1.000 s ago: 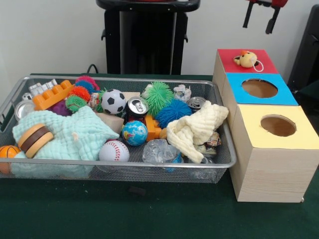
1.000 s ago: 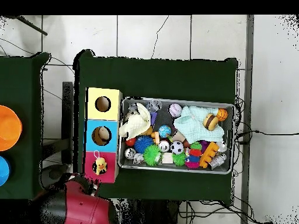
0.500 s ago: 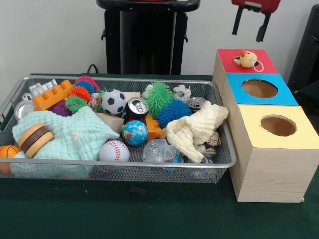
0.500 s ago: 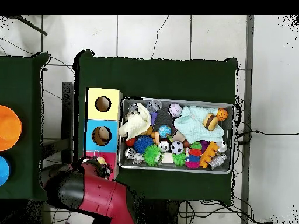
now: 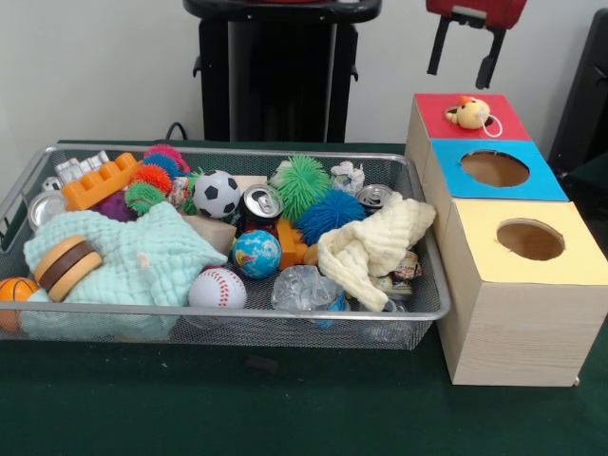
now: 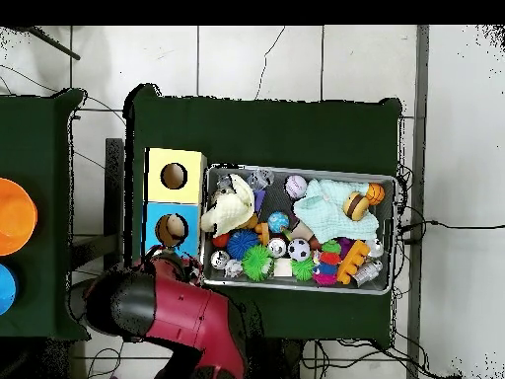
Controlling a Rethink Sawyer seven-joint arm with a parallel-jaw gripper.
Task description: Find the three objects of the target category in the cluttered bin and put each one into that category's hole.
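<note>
My gripper (image 5: 465, 59) hangs open and empty at the top of the front view, above and behind the red box (image 5: 503, 122). On that box lies a small yellow plush toy (image 5: 470, 112). The blue box (image 5: 537, 180) and the yellow box (image 5: 494, 256) each have a round hole on top. The wire bin (image 5: 237, 313) holds a soccer ball (image 5: 217, 193), a baseball (image 5: 217, 288), a globe ball (image 5: 256, 253), a basketball (image 5: 13, 290), two cans (image 5: 261, 202), spiky balls (image 5: 304, 182) and cloths. In the overhead view the red arm (image 6: 168, 308) covers the red box and hides the gripper.
A mint cloth (image 5: 133, 249) and a pale yellow cloth (image 5: 370, 242) lie over other items in the bin. An orange brick (image 5: 100, 180) and a toy burger (image 5: 66, 264) sit at its left end. A side table with an orange bowl (image 6: 14, 215) stands beside the boxes.
In the front view the gripper has shifted left and slightly lower. In the overhead view the arm has swung over the red box toward the bin. Nothing in the bin moved.
</note>
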